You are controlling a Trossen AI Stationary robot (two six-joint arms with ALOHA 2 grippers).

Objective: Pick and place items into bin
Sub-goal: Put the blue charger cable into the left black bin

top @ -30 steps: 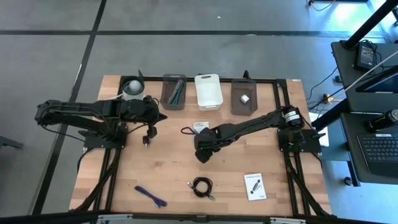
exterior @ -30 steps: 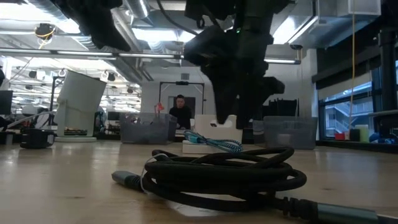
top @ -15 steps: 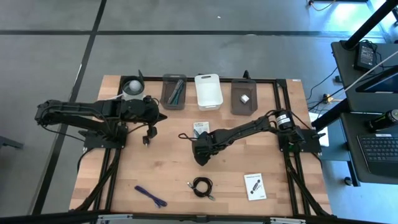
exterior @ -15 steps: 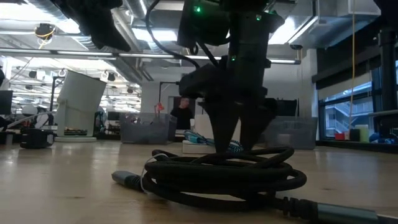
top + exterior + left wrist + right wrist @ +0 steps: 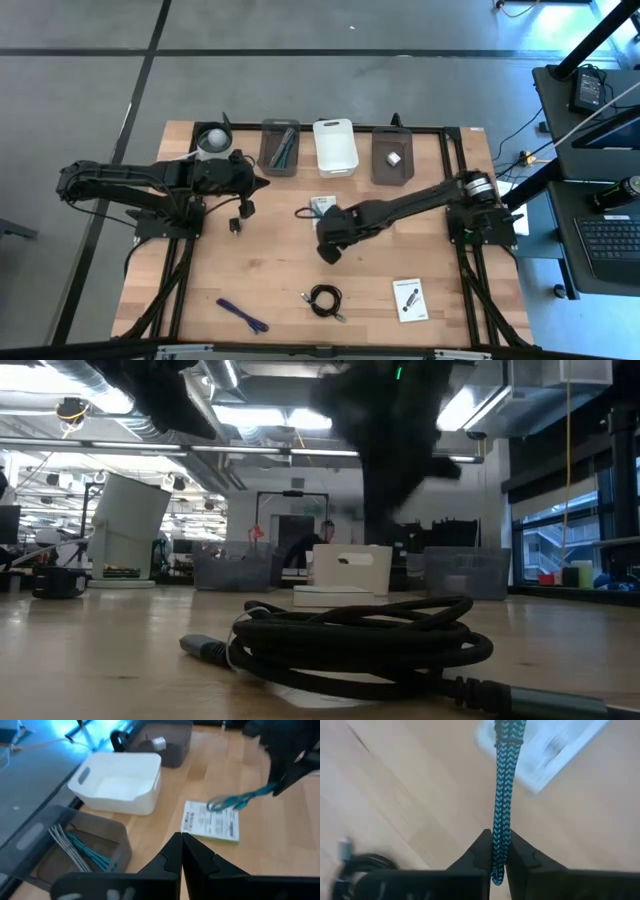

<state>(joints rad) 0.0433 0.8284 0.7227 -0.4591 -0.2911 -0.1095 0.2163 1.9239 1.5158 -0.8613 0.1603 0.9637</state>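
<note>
My right gripper (image 5: 498,851) is shut on a teal braided cord (image 5: 502,780), held above a white printed card (image 5: 210,822) at the middle of the table. In the high view the gripper (image 5: 322,222) hovers just near of that card (image 5: 322,203). My left gripper (image 5: 181,839) waits shut over the table's left half (image 5: 244,207). A coiled black cable (image 5: 325,300), a purple bundled cord and a second card (image 5: 408,298) lie flat near the front edge. My right gripper pinches the teal cord between its two fingers, close to one end (image 5: 498,865). The rest of the cord (image 5: 239,799) runs out past the fingertips and hangs free above the card, lifted clear of the table.
Along the far edge stand a grey bin with teal and grey cords, a white bin (image 5: 335,147) and a grey bin (image 5: 391,155) with a small whitish piece. A round tub (image 5: 212,140) stands at the far left. In the low view the coiled cable (image 5: 350,645) fills the foreground.
My right gripper came down onto the card with its fingers open, shut on the teal cord lying there, and rose again. The cord, which lay on the card, is now lifted clear of it.
</note>
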